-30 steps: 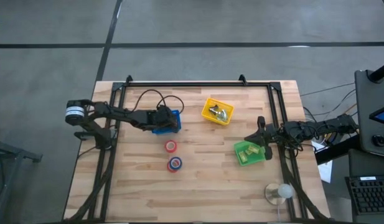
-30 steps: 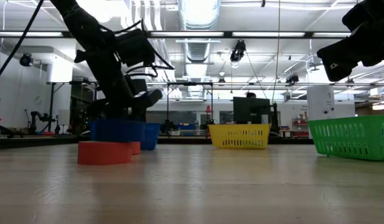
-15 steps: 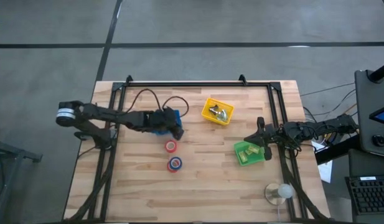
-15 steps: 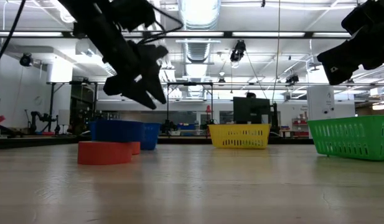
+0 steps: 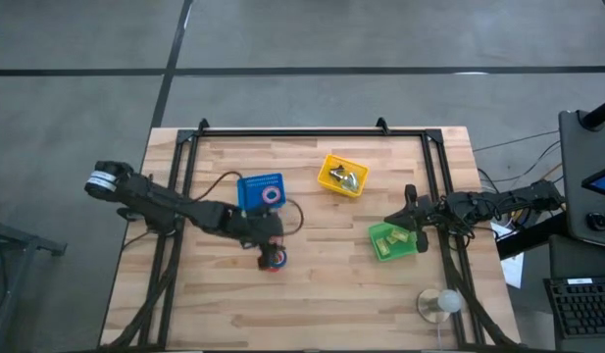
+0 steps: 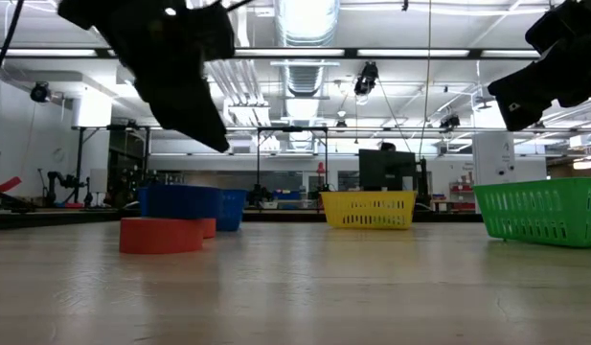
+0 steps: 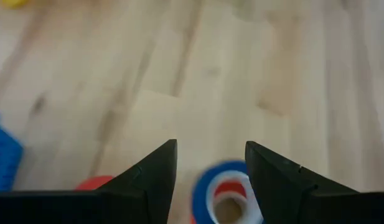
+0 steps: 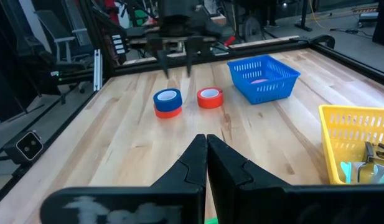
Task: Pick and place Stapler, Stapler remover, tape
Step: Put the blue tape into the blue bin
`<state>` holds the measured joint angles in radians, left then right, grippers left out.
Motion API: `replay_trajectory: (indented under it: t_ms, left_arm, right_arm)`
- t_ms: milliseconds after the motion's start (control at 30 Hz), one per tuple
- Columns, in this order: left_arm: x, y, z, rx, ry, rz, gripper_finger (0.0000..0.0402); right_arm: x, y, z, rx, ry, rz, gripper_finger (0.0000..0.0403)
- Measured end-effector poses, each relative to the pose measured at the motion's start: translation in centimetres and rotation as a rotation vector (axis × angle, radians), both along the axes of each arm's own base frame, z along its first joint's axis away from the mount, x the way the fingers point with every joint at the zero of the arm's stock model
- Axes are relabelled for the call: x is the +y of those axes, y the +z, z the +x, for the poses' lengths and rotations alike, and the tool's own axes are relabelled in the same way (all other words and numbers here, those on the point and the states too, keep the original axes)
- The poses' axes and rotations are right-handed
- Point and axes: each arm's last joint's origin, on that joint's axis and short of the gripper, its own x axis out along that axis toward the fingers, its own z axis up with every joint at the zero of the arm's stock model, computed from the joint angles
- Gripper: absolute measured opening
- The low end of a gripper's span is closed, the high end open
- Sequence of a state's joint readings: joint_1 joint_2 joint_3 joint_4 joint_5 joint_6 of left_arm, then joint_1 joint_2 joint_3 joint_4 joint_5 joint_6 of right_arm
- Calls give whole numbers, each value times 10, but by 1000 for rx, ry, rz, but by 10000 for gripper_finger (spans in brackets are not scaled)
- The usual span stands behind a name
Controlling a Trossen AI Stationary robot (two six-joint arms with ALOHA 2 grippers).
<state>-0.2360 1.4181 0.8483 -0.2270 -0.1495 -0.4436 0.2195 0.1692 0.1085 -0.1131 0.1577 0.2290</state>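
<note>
Three tape rolls lie flat on the table: a blue one (image 5: 274, 260) (image 8: 168, 102) on a red one (image 8: 210, 98), and another red one. A fourth, pinkish roll (image 5: 273, 195) lies in the blue basket (image 5: 253, 188). My left gripper (image 5: 271, 240) (image 8: 175, 65) hovers open above the three loose rolls. In its wrist view the blue roll (image 7: 226, 193) shows between its fingers, which are clear of it. My right gripper (image 8: 206, 146) is shut on nothing at the right edge, by the green basket (image 5: 395, 240). Silvery metal pieces (image 5: 347, 178) lie in the yellow basket (image 5: 329, 169). I cannot make out a stapler.
The three baskets stand across the table's middle: blue (image 6: 190, 203), yellow (image 6: 369, 209) and green (image 6: 544, 211). A black frame (image 5: 312, 132) runs along the far edge and both sides. A small round pale thing (image 5: 441, 302) sits near the right front corner.
My left gripper has risen from the blue basket and swung toward the table's near edge, rolling as it went. It now hangs over the three loose rolls. The pinkish roll in the basket, covered by the gripper before, now shows.
</note>
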Motion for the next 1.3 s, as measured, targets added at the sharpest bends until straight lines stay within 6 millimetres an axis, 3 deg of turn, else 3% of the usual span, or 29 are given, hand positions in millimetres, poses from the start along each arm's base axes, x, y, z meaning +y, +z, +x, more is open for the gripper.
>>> replay_trajectory:
  t_ms: [267, 533, 1000, 1300]
  left_arm:
    - [-21, -1, -6, 1, -92, 21, 192]
    - [-19, -6, -9, 40, -77, 49, 192]
    - [-12, -41, -25, 77, -13, 70, 192]
    - [-12, -46, -25, 10, 3, 44, 191]
  right_arm:
    - [0, 2, 0, -22, 0, 5, 8]
    - [0, 2, 0, -20, 0, 4, 8]
    - [0, 2, 0, -19, 0, 4, 8]
    - [0, 2, 0, -19, 0, 3, 8]
